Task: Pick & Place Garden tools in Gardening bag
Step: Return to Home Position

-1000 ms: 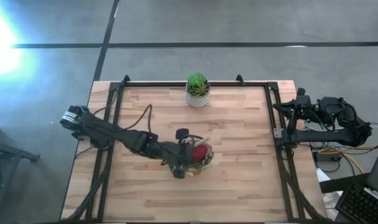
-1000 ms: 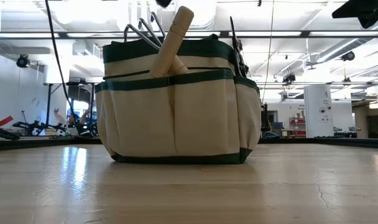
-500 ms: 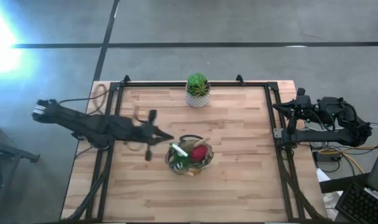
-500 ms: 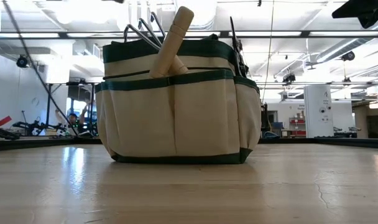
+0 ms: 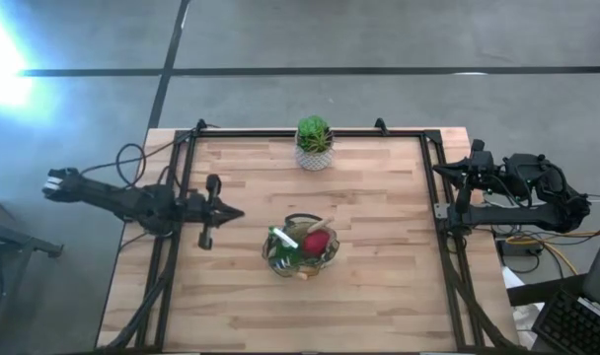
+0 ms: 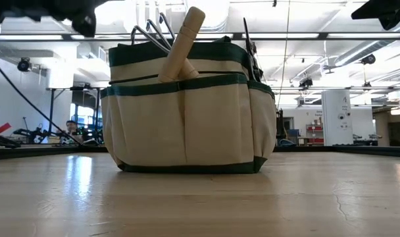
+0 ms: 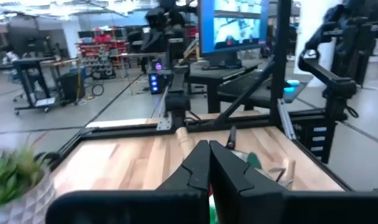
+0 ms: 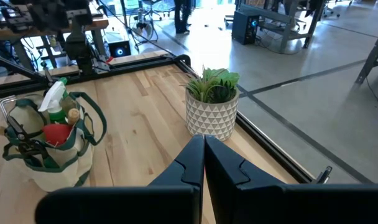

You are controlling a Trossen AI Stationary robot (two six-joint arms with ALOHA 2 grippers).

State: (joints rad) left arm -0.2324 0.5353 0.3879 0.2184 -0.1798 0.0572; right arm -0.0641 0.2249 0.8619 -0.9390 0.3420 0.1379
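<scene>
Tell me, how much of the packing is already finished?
Done: the wooden-handled tool, spray bottle and red item sit in the bag; no tool shows outside it. In hand: nothing; the left pincer is shut, empty, left of the bag. The right pincer waits shut at the right edge. Left: probably only parking.

The gardening bag (image 6: 187, 122) stands upright on the wood table (image 6: 200, 201). In the high view it sits a little toward 6 o'clock from the table's middle. It is beige cloth with dark green bands and flat pockets on its side. Its top is open and tools stick out.

In the low view, a wooden handle (image 6: 184, 41) leans up toward 1 o'clock. Thin metal rake prongs (image 6: 149, 33) show just beside it, at its 9 o'clock. A dark tool (image 6: 250, 45) pokes up at the bag's 2 o'clock corner.

From above, a red item (image 5: 319, 241) lies inside at 3 o'clock. A green spray bottle (image 5: 283, 240) with a white top lies at 9 o'clock.
</scene>
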